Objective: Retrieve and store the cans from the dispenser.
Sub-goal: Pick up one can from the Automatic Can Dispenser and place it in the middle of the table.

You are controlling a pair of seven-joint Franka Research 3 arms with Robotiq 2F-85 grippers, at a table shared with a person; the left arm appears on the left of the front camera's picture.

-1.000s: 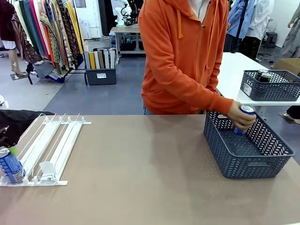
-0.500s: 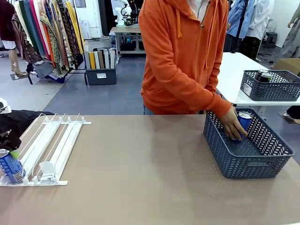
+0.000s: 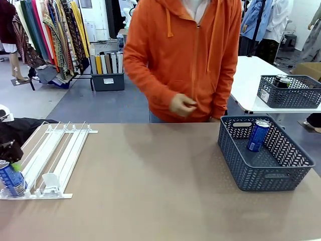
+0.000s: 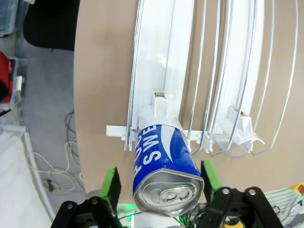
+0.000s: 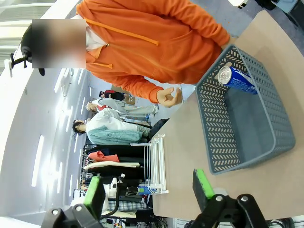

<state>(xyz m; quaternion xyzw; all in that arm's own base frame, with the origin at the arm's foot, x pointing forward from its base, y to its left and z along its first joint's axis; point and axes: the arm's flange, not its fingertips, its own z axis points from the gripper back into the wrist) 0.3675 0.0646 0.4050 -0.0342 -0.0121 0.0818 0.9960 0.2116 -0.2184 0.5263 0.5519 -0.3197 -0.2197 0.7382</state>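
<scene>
At the near end of the white dispenser point(image 3: 57, 153), in its left lane, stands a blue can point(image 3: 11, 181) with a silver top. In the left wrist view my left gripper point(image 4: 160, 178) straddles this can point(image 4: 164, 161). Its green pads point(image 4: 111, 186) stand on either side, with a small gap still showing on one side. At the right, a second blue can point(image 3: 258, 135) leans inside the grey-blue basket point(image 3: 273, 175). My right gripper point(image 5: 148, 187) is open and holds nothing. It looks from high up at the basket point(image 5: 209, 123) and the can point(image 5: 236, 78).
A person in an orange hoodie stands at the far side, one hand point(image 3: 183, 105) held in front of the belly. On the white table behind, another basket point(image 3: 296, 98) holds dark cans point(image 3: 282, 80). The brown tabletop between dispenser and basket is bare.
The person set the blue can down in the basket, let go and drew the hand back in front of the belly. My left gripper has stayed around the can at the dispenser's end.
</scene>
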